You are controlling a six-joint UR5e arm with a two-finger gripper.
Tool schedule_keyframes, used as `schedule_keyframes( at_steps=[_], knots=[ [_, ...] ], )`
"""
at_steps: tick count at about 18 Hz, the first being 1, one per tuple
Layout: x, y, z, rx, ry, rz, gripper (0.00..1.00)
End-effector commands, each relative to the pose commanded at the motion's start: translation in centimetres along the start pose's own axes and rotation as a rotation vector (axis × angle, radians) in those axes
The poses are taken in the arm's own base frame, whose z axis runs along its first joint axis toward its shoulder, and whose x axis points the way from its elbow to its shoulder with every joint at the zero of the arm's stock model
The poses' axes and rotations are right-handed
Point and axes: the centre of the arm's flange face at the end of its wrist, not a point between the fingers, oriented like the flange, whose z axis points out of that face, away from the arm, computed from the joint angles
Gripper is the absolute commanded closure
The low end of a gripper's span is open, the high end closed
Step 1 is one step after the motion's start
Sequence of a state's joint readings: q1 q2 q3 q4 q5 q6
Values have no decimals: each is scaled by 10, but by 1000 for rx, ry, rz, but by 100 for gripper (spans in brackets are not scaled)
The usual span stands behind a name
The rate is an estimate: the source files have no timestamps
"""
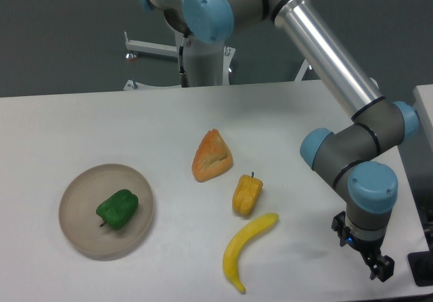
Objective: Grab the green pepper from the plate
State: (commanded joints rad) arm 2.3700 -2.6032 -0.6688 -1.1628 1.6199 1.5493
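Observation:
The green pepper [118, 208] lies on its side near the middle of the round beige plate [132, 240], at the table's front left. My gripper [380, 268] hangs at the front right of the table, far from the plate, with its dark fingers pointing down. Nothing shows between the fingers. They are small and seen from the side, so I cannot make out the gap between them.
Between plate and gripper lie an orange wedge-shaped piece [212, 156], a yellow-orange pepper [247, 195] and a yellow banana [247, 249]. A dark object [423, 268] sits at the right edge. The arm's silver link [331, 55] slants over the table's back right.

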Motion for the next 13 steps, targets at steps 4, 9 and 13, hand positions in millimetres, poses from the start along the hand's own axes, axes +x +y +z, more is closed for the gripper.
schedule_keyframes(
  at_steps=[4, 9, 13],
  knots=[
    [1, -1, -4, 8, 2, -3, 0],
    [14, -11, -26, 30, 58, -47, 0],
    [40, -42, -60, 56, 95, -94, 0]
  ],
)
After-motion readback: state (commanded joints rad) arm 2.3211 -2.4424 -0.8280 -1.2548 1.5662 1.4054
